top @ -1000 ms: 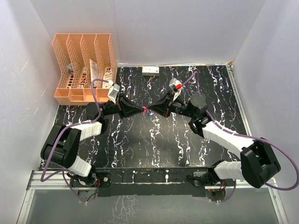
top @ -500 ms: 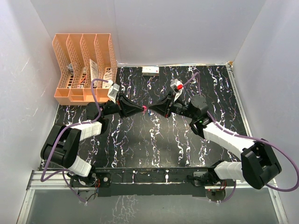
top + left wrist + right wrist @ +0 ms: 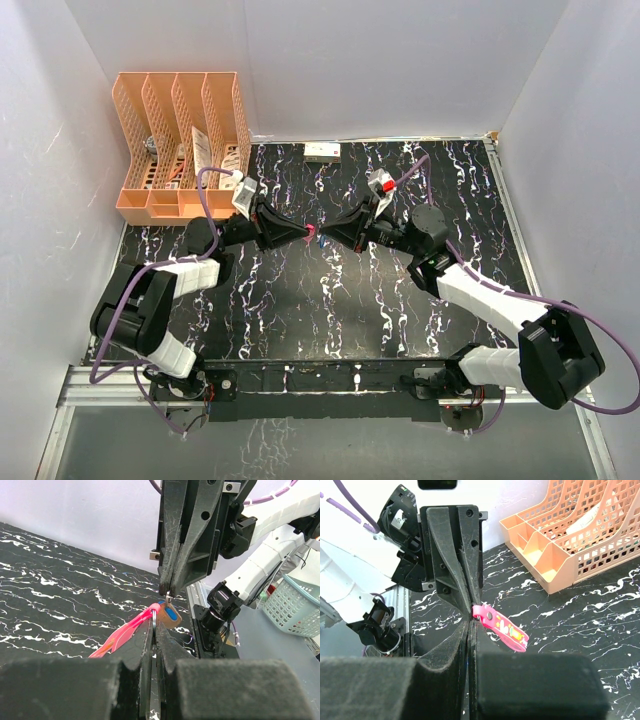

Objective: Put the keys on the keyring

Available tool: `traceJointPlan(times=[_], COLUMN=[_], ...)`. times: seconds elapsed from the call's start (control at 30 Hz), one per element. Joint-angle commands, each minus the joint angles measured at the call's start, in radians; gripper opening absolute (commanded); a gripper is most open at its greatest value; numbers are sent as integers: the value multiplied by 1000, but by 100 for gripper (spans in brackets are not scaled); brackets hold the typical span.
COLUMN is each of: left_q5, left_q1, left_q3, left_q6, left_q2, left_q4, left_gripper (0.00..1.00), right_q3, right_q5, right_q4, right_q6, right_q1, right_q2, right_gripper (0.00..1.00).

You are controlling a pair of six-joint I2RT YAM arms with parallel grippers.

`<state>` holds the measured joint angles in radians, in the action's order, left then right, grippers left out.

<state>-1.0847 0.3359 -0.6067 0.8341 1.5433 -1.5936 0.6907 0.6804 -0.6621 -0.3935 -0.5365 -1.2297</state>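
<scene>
Now: both grippers pinched tip to tip

Top view: left gripper (image 3: 305, 236) meets right gripper (image 3: 323, 238) at frame centre.

Left wrist: left jaws clamp the keyring (image 3: 155, 617), strap (image 3: 122, 639) trailing lower left. Right jaws pinch the blue-headed key (image 3: 171, 615).

Right wrist: strap dangles centre frame.

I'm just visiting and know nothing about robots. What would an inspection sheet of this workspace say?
Surface: black white-veined table.
Job's things: pink-strapped keyring held over mid-table; blue key at its ring; other key unseen.
Clutter: orange file organiser, small box at back edge.
Grippers: left gripper shut on keyring; right gripper shut, tip to tip with it.
Cables: purple cable along each arm.
Surroundings: white walls; teal basket beyond the table.
</scene>
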Motion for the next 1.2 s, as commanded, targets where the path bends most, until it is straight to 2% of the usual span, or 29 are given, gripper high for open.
traceJointPlan(times=[0.0, 0.1, 0.2, 0.4, 0.6, 0.97, 1.17], left_q5=[15, 25, 62, 80, 155, 182, 200], left_q1=[3, 2, -10, -15, -15, -15, -15], left_q3=[-36, -34, -16, -32, -63, -80, -80], left_q6=[-9, 6, -6, -138, -212, -239, -252], left_q2=[5, 9, 5, -20, -34, -64, -99], left_q4=[-192, -188, -101, 291, 598, 686, 722], left_gripper=[0, 0, 0, 0, 0, 0, 0], right_q3=[10, 7, 17, 8, -12, -34, 22], right_q5=[4, -38, -113, -209, -250, -304, -377], right_q4=[-81, -61, 26, 126, 161, 221, 384], right_q6=[-28, -29, -2, 27, 40, 46, 21], right_q1=[3, 4, 8, 22, 30, 35, 35], right_q2=[1, -1, 7, 21, 23, 39, -1], right_gripper=[0, 0, 0, 0, 0, 0, 0])
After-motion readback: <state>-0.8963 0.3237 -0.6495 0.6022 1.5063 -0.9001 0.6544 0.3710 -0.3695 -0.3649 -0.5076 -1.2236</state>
